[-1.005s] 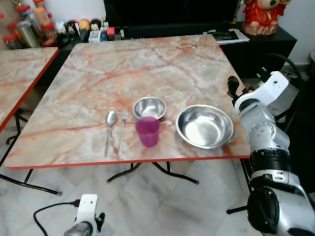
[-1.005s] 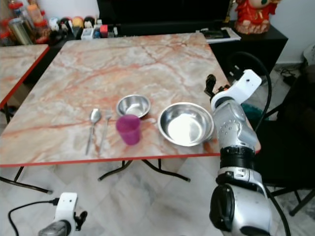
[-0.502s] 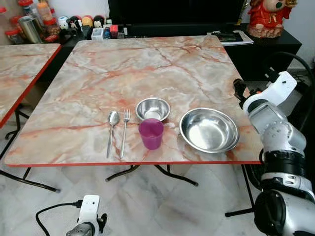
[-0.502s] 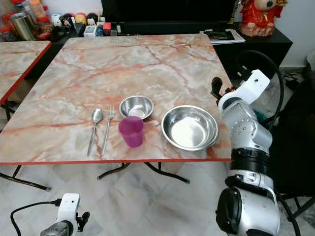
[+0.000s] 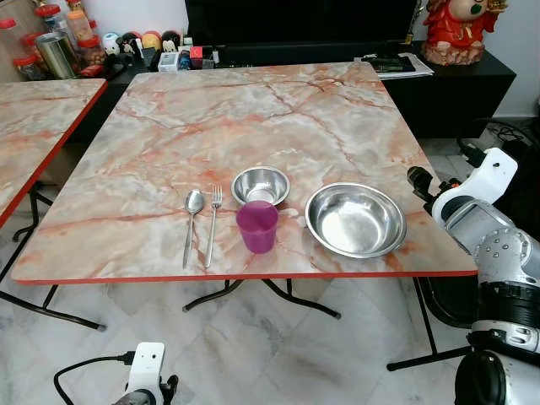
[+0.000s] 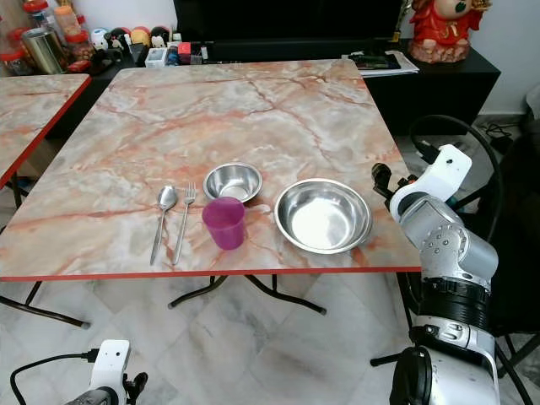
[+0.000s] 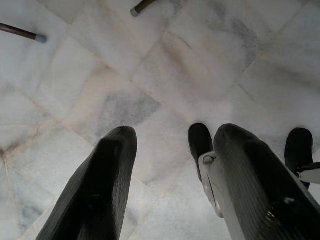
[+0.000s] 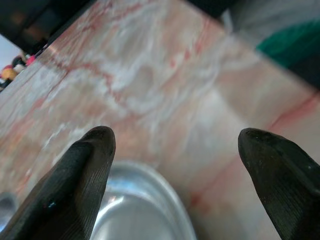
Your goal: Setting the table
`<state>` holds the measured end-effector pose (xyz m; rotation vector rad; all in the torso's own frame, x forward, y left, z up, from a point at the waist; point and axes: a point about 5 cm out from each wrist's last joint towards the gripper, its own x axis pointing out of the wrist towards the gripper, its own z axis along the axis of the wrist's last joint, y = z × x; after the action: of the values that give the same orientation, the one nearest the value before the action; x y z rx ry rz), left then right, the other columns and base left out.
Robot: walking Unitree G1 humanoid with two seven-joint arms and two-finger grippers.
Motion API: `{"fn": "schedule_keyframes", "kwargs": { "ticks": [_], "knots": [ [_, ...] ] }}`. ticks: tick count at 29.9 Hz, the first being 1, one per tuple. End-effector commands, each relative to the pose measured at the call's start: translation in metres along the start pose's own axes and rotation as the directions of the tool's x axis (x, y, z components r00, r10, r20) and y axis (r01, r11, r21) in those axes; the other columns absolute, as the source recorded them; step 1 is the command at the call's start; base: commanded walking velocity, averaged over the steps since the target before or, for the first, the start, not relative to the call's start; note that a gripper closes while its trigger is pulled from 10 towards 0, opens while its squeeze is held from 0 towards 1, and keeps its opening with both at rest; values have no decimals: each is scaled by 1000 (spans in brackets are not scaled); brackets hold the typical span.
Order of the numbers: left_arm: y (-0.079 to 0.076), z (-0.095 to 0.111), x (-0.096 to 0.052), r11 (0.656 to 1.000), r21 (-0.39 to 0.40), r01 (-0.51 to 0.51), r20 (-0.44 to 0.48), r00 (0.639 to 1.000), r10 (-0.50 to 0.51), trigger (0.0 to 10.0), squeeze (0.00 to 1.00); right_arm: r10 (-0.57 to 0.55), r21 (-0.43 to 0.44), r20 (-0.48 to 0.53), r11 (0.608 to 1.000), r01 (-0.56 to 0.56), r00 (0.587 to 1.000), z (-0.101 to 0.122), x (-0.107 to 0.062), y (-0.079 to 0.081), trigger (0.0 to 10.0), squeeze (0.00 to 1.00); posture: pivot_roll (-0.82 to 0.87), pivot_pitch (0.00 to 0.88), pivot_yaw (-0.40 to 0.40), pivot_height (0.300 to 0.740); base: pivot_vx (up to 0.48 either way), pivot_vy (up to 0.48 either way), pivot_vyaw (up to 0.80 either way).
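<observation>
Marble table (image 5: 253,110), large bowl (image 8: 135,210) rim cropped

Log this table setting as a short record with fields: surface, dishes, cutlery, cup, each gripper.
surface: marble-pattern table with a red edge
dishes: large steel bowl at the robot's right; small steel bowl beside it
cutlery: spoon and fork side by side, left of the cup
cup: purple cup, upright, in front of the small bowl
right gripper: open, empty, off the table's right edge, aimed at the large bowl
left gripper: open, hanging over the floor
</observation>
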<state>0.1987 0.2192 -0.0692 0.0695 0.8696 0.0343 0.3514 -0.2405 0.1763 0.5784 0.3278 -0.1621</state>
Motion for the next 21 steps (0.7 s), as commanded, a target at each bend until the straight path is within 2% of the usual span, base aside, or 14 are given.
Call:
{"fn": "schedule_keyframes", "kwargs": {
  "ticks": [1, 7, 13, 21],
  "knots": [
    [1, -12, -2, 1000, -3, 2, -49, 999, -2, 10000, 0, 22, 40, -41, 999, -20, 999, -11, -1, 0, 10000, 0, -90, 97, 39, 740, 0, 0, 0],
    [-1, -15, -3, 1000, 2, 3, -58, 998, -2, 10000, 0, 22, 89, -64, 996, -16, 998, -21, 2, 0, 10000, 0, -89, 94, 40, 740, 0, 0, 0],
    [-1, -21, -5, 1000, -1, 1, -67, 998, -1, 10000, 0, 27, 90, -70, 996, -21, 997, -24, 3, 3, 10000, 0, -85, 97, 39, 740, 0, 0, 0],
    [8, -22, -6, 1000, -2, -8, -71, 997, 8, 10000, 0, 25, 74, -66, 997, -20, 997, -22, 4, 3, 10000, 0, -83, 103, 38, 740, 0, 0, 0]
  ]
}}
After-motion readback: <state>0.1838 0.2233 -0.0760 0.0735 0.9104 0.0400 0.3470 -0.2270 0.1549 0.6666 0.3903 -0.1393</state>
